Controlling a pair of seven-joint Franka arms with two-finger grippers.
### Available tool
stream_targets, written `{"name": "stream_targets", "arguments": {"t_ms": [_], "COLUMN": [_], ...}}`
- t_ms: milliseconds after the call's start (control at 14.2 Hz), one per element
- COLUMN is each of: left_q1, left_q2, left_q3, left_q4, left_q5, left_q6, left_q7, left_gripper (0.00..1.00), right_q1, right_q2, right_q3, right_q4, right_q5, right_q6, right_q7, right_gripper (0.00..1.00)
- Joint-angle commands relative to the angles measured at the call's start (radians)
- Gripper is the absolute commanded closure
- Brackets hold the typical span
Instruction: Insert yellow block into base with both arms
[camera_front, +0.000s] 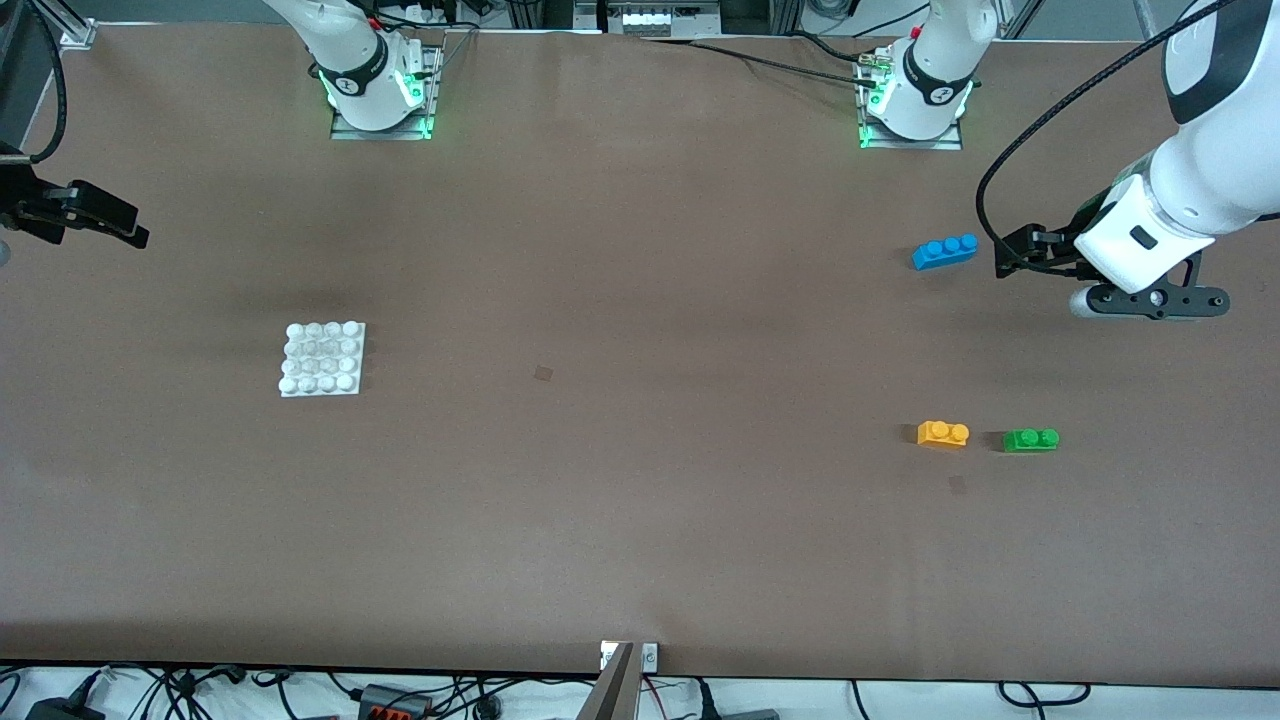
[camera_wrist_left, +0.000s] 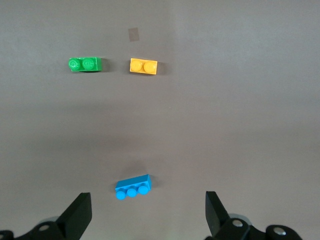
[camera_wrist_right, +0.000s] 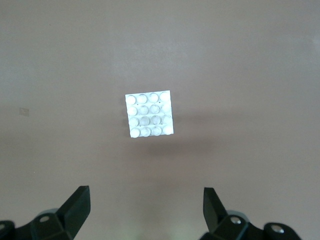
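The yellow block (camera_front: 942, 433) lies on the brown table toward the left arm's end, beside a green brick (camera_front: 1031, 439). It also shows in the left wrist view (camera_wrist_left: 143, 66). The white studded base (camera_front: 322, 390) lies flat toward the right arm's end and shows in the right wrist view (camera_wrist_right: 149, 114). My left gripper (camera_front: 1012, 256) is open and empty in the air, beside the blue brick (camera_front: 945, 251); its open jaws show in the left wrist view (camera_wrist_left: 148, 212). My right gripper (camera_front: 120, 222) is open and empty, up in the air at the table's end, apart from the base; it shows in its wrist view (camera_wrist_right: 146, 210).
The blue three-stud brick (camera_wrist_left: 133, 186) lies farther from the front camera than the yellow and green bricks (camera_wrist_left: 85, 64). The arm bases (camera_front: 380, 90) (camera_front: 915, 100) stand along the table's back edge. Two small dark marks (camera_front: 543, 373) (camera_front: 957, 485) are on the tabletop.
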Motion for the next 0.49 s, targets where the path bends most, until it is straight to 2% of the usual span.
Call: {"name": "stream_targets", "arguments": {"t_ms": [0, 424], "left_q1": [-0.001, 0.0], "left_q2": [0.014, 0.014], "left_q3": [0.006, 0.007], "left_q4": [0.032, 0.031], "left_q5": [-0.019, -0.022], "left_q6": [-0.022, -0.023], "left_q7": [0.025, 0.023], "left_gripper": [0.0, 0.0], "right_q1": [-0.002, 0.006], "right_q2": [-0.008, 0.012], "right_q3": [0.001, 0.002], "right_q4": [-0.005, -0.005], "right_q5": [-0.002, -0.004], "right_q6": [-0.012, -0.029], "right_q7": [0.005, 0.006], "right_gripper": [0.0, 0.0]}}
